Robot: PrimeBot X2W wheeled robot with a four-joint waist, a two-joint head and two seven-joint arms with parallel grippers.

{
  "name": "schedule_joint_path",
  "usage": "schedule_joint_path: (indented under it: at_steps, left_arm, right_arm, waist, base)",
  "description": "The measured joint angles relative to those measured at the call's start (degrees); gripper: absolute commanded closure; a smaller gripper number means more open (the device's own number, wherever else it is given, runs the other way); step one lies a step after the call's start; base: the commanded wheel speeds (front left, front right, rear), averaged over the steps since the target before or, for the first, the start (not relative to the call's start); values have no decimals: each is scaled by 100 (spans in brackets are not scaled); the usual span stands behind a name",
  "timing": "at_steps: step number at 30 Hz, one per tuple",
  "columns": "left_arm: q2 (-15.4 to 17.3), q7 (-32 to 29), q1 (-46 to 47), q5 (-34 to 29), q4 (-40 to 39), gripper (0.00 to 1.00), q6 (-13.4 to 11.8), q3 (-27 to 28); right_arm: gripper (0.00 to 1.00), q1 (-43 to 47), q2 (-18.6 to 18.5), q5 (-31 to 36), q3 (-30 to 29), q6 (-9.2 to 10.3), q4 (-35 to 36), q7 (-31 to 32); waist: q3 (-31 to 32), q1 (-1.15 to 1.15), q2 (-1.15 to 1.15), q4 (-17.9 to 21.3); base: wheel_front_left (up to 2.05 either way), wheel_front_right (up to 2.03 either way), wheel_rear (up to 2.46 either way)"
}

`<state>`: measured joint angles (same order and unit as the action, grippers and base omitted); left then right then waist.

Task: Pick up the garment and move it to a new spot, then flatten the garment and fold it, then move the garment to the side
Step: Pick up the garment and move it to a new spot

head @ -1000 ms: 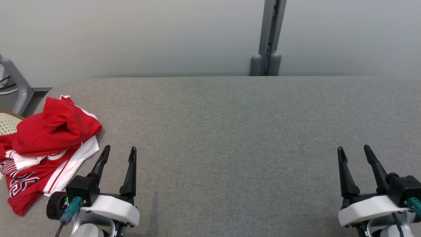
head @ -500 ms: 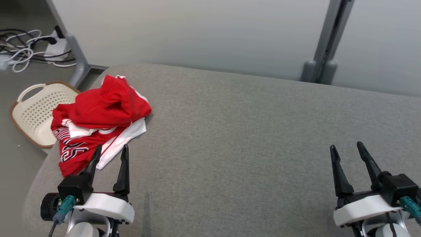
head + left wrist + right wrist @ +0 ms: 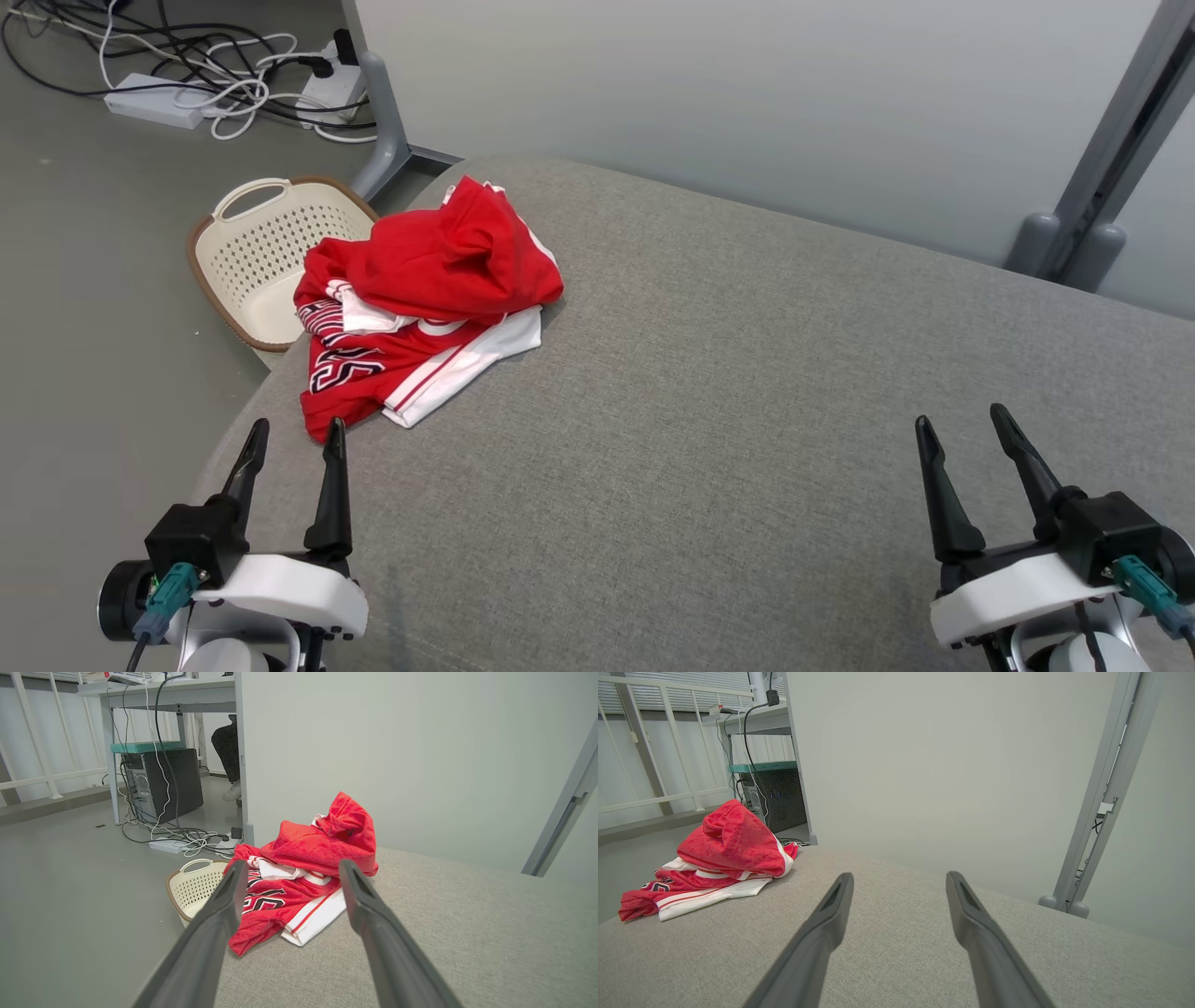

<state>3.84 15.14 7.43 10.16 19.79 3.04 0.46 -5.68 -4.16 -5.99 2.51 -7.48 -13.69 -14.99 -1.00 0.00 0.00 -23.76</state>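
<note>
A crumpled red and white garment (image 3: 425, 299) lies in a heap at the left corner of the grey padded table (image 3: 728, 420). It also appears as the garment (image 3: 308, 872) in the left wrist view and the garment (image 3: 719, 863) at the left of the right wrist view. My left gripper (image 3: 291, 434) is open at the table's near left edge, just short of the heap and touching nothing. Far to the right, my right gripper (image 3: 962, 422) stands open over bare table.
A cream perforated basket (image 3: 266, 252) sits on the floor left of the table corner. Power strips and cables (image 3: 215, 75) lie on the floor behind it. A grey partition wall and metal post (image 3: 1092, 205) run along the table's far edge.
The head camera has turned left, so the garment, basket and floor cables have slid into fuller view. Both grippers stay open and hold nothing.
</note>
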Motion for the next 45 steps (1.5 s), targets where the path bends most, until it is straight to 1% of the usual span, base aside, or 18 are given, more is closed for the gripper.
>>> schedule_joint_path:
  at_steps: [7,18,23,28,31,36,41,45]
  left_arm:
    - [-32,0,-5,-8,-3,0,-1,18]
    - [-62,-1,44,-9,33,0,-2,32]
    - [-76,0,408,42,154,0,45,-73]
    - [-71,0,1156,198,433,0,96,-41]
    - [18,-35,1660,315,871,0,103,65]
    - [204,-202,2451,511,1720,0,176,193]
    - [471,-338,3177,709,2615,0,202,352]
    - [735,-514,3579,760,3329,0,170,446]
  right_arm:
    - [0,-26,2,49,5,0,0,0]
    - [0,-73,-10,51,8,0,30,0]
    - [0,-178,-66,30,91,0,75,0]
    - [0,-367,-212,7,209,-1,144,0]
    - [0,-504,-286,-1,270,-1,153,1]
    - [0,-631,-302,-73,229,-1,174,0]
    - [0,-765,-301,-119,235,-1,181,0]
    - [0,-865,-287,-189,256,-1,194,1]
  waist:
    - [-35,0,0,-125]
    - [-125,0,0,-102]
    - [-289,0,0,10]
    - [-601,0,0,229]
    - [-824,0,0,431]
    - [-1186,0,0,820]
    - [-1532,0,0,1174]
    - [-1760,0,0,1412]
  base:
    - [0,0,0]
    - [0,0,0]
    - [0,0,0]
    - [0,0,0]
    - [0,0,0]
    - [0,0,0]
    - [0,0,0]
    - [0,0,0]
